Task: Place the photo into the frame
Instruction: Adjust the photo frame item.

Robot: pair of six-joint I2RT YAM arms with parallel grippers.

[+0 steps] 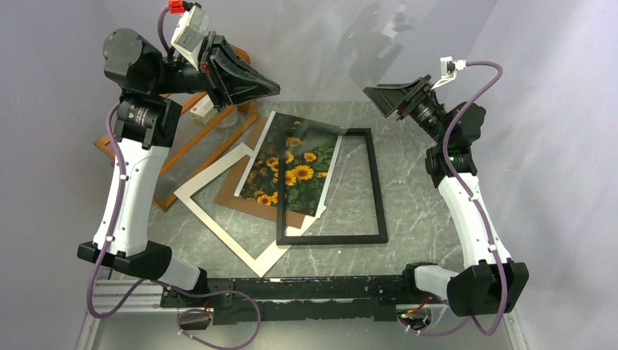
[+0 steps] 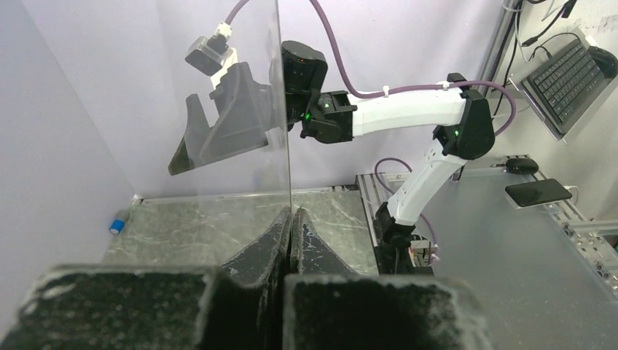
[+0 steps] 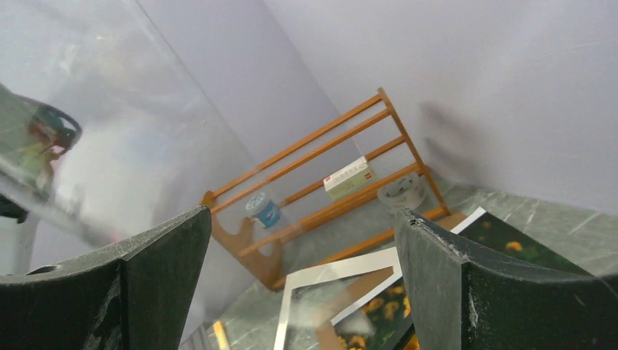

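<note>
The black frame [image 1: 377, 182] lies flat mid-table, its opening showing bare table. The sunflower photo [image 1: 295, 171] lies face up, its right part under the frame's left side; it also shows in the right wrist view [image 3: 510, 237]. My left gripper [image 1: 273, 87] is raised at the back left, shut on the edge of a clear glass pane [image 1: 328, 51]. In the left wrist view the fingertips [image 2: 291, 215] pinch the upright pane [image 2: 218, 109]. My right gripper [image 1: 382, 102] is open and empty, raised facing the pane [image 3: 109, 109], jaws wide apart [image 3: 302, 215].
A white mat [image 1: 218, 219] and a brown backing board [image 1: 237, 191] lie under the photo at the left. An orange wooden rack [image 1: 211, 131] stands at the back left, holding a small box [image 3: 348, 177], a blue-capped jar [image 3: 262, 208] and a tape roll [image 3: 401, 191].
</note>
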